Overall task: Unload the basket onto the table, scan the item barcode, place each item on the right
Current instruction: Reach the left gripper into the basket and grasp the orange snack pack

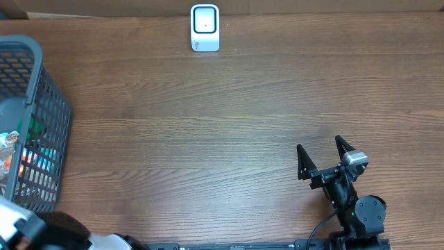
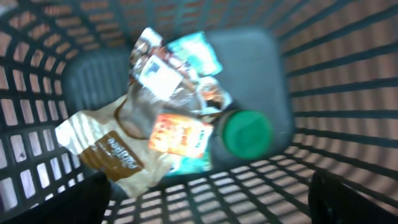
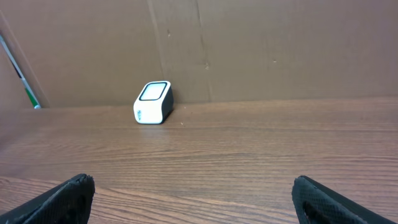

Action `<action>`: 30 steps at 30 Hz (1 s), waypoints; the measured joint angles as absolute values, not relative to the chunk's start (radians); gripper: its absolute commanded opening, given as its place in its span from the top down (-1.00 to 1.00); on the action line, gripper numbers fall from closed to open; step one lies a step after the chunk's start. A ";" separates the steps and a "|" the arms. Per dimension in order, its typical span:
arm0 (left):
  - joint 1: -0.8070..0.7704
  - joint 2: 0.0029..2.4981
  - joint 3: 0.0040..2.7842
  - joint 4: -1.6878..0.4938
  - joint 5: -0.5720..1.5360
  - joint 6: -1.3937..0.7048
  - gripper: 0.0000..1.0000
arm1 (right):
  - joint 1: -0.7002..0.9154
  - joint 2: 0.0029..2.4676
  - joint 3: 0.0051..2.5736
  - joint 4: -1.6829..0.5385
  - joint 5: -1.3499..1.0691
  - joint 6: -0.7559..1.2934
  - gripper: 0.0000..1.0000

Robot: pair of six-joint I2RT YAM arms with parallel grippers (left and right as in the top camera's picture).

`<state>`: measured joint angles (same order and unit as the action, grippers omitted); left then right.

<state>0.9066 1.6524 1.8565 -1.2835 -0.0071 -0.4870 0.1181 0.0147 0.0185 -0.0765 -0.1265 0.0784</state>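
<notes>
One counter (image 1: 208, 139) of brown wood grain, matte and streaked, fills the overhead view. At its top edge, in the middle of the frame, stands one scanner (image 1: 205, 28). It is a small white block with rounded corners and a dark-rimmed window on its face. In the right wrist view it sits left of centre, in front of a flat brown cardboard wall (image 3: 261, 50).

One basket (image 1: 52, 118) stands at the left edge of the overhead view. It is grey plastic, and its walls are an open grid of rectangular holes. The items to scan lie inside it in a loose heap on its floor. The left wrist view looks down on them, blurred. I count five, though the heap may hide more.
- One pouch (image 2: 109, 152), brown and white, soft and creased, at lower left.
- One orange packet (image 2: 180, 134), flat and rectangular, at centre.
- One teal packet (image 2: 198, 53), glossy, at the top.
- One wrapper (image 2: 163, 78), clear and crinkled with a white label, between the two packets.
- One lid (image 2: 247, 132), round and green, just right of the orange packet. I cannot tell what it caps.

There are two pincers, each with two dark fingers. The left pincer (image 2: 208, 190) hangs over the heap with its fingers spread to the lower corners of the frame, released and gripping nothing. The right pincer (image 1: 320, 146), at lower right of the overhead view, is also spread wide and empty. It hangs over the counter, well apart from the scanner and the basket.
</notes>
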 measured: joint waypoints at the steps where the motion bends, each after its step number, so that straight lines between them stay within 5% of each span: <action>1: 0.912 1.677 1.853 -1.286 -0.014 -0.476 -0.74 | 0.118 0.015 0.019 -0.076 -0.126 0.079 -1.00; 7: 0.918 1.746 1.796 -1.261 -0.040 -0.399 -0.59 | 0.118 0.015 0.019 -0.076 -0.126 0.078 -1.00; 30: 0.918 1.771 1.308 -0.784 -0.087 -0.232 -0.61 | 0.118 0.015 0.019 -0.076 -0.126 0.078 -1.00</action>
